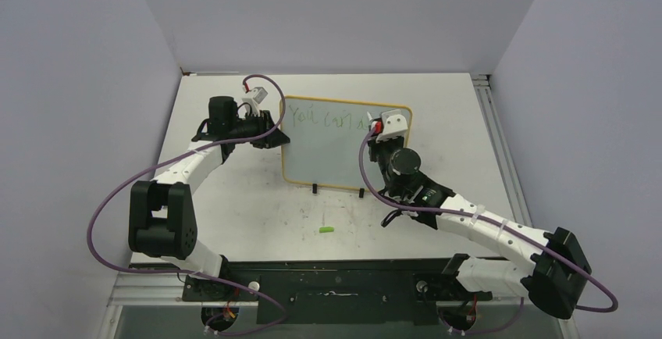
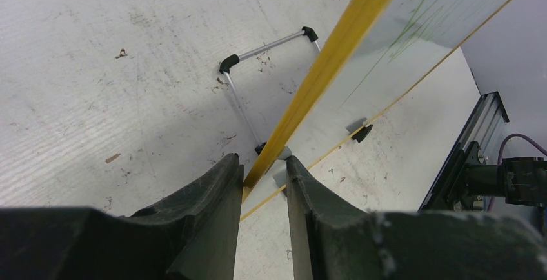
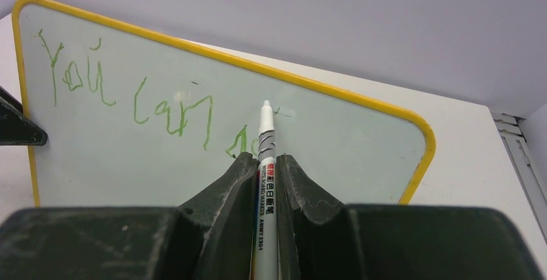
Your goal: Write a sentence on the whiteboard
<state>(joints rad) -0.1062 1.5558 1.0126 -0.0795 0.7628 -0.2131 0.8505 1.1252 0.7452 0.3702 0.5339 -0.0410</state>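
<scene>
— Where is the whiteboard sitting, and how are you steadying it?

— The whiteboard [image 1: 328,151] is standing tilted back mid-tabletop [image 1: 258,206], leaning on its wire stand [image 2: 258,67]. My left gripper [image 2: 263,164] is pinching the yellow frame at the board's left edge, jaws narrowed onto it. I'm judging the board light, stiff and slick-faced, so it is likely to slide or tip under pen pressure. The frame is the place to hold it, not the face.

— And the writing arm?

— My right gripper [image 3: 266,157] is clamping shut on the marker [image 3: 266,139], with the tip pointing at the board just past "can" in the sentence [image 3: 138,102]. I cannot tell whether it is touching. That arm is stretching in from the right, wrist turning toward the board's upper right. The left arm is folding at the elbow and reaching to the left edge.
</scene>
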